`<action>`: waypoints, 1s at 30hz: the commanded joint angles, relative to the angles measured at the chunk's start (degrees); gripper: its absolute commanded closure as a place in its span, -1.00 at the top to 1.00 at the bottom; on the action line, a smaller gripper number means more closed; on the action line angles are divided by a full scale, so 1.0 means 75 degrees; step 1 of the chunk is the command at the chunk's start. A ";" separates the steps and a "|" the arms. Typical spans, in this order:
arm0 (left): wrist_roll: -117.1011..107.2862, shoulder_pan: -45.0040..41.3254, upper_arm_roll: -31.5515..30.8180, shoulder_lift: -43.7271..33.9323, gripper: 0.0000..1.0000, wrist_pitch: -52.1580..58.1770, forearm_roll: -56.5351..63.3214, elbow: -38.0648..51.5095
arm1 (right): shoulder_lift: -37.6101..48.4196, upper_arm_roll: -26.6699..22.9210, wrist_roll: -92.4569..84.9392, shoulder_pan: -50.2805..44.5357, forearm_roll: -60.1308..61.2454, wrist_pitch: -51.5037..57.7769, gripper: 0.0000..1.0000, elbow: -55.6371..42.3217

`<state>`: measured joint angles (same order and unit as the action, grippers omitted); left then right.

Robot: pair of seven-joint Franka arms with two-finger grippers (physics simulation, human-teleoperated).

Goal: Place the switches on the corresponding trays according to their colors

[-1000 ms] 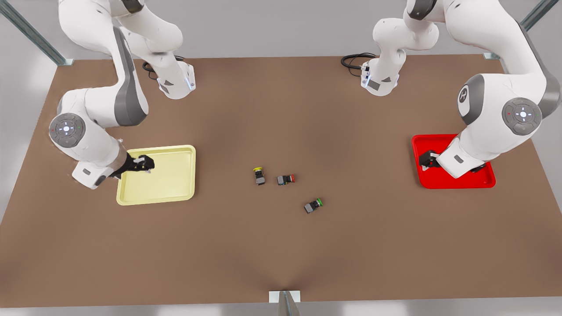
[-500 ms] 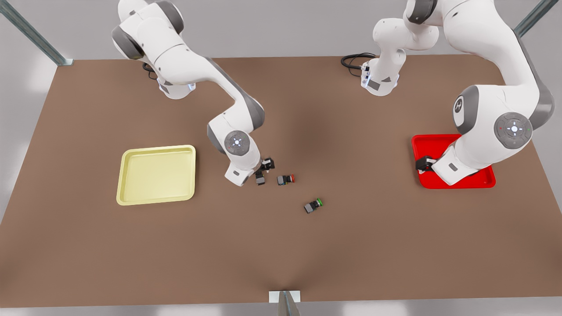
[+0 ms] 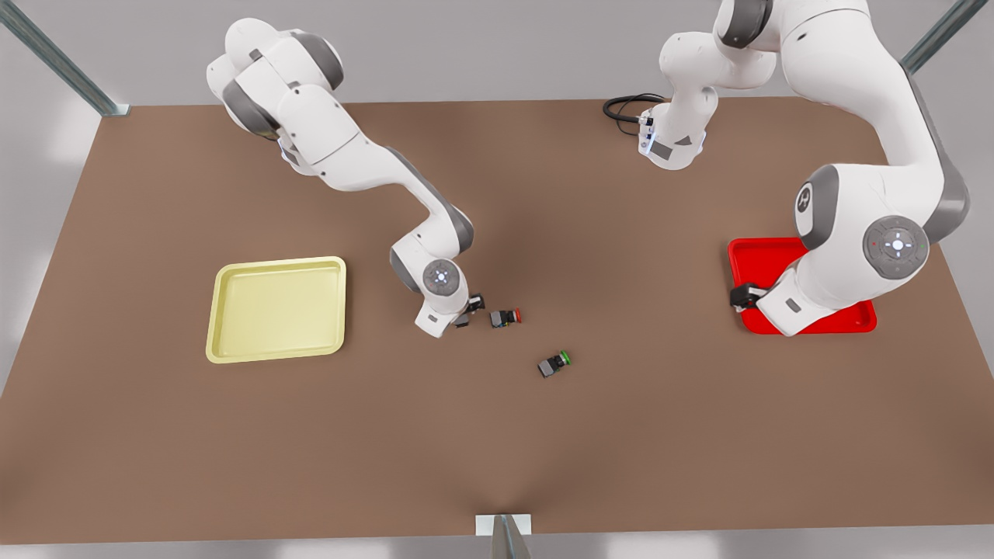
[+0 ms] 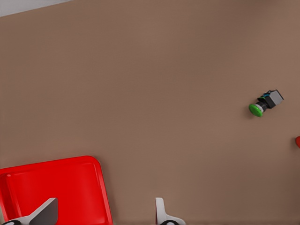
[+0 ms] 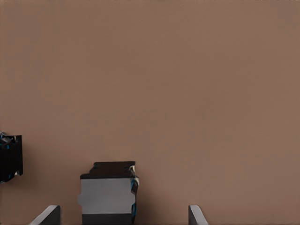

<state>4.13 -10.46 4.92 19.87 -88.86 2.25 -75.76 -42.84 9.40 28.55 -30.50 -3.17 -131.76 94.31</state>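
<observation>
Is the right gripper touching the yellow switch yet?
Apart. The right wrist view shows the yellow switch between the right gripper's open fingers, table showing on each side.

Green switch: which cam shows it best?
Left wrist view: the green switch lies unobstructed on bare table, cap and body distinct. The front view has it whole but smaller, apart from both grippers.
</observation>
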 commanded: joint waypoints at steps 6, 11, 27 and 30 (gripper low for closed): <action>0.0000 0.0000 0.0000 -0.0001 1.00 0.0000 0.0005 0.0000 | -0.0112 0.0000 0.0001 0.0012 -0.0011 -0.0010 0.83 0.0000; 0.0000 0.0000 0.0000 -0.0012 1.00 0.0023 -0.0007 0.0000 | -0.0147 -0.0012 0.0060 0.0070 -0.0034 0.0025 0.50 -0.0035; 0.0000 0.0000 0.0000 -0.0001 1.00 0.0012 0.0005 0.0000 | -0.0124 0.0000 0.0189 0.0059 0.0072 0.0072 0.03 -0.0070; 0.0000 0.0000 0.0000 -0.0012 1.00 0.0012 0.0005 0.0000 | -0.0135 -0.0011 0.0189 0.0047 0.0060 0.0072 0.03 -0.0070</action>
<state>4.13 -10.46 4.92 19.78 -88.77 2.27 -75.76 -43.86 9.32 29.94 -30.14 -2.68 -131.32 93.78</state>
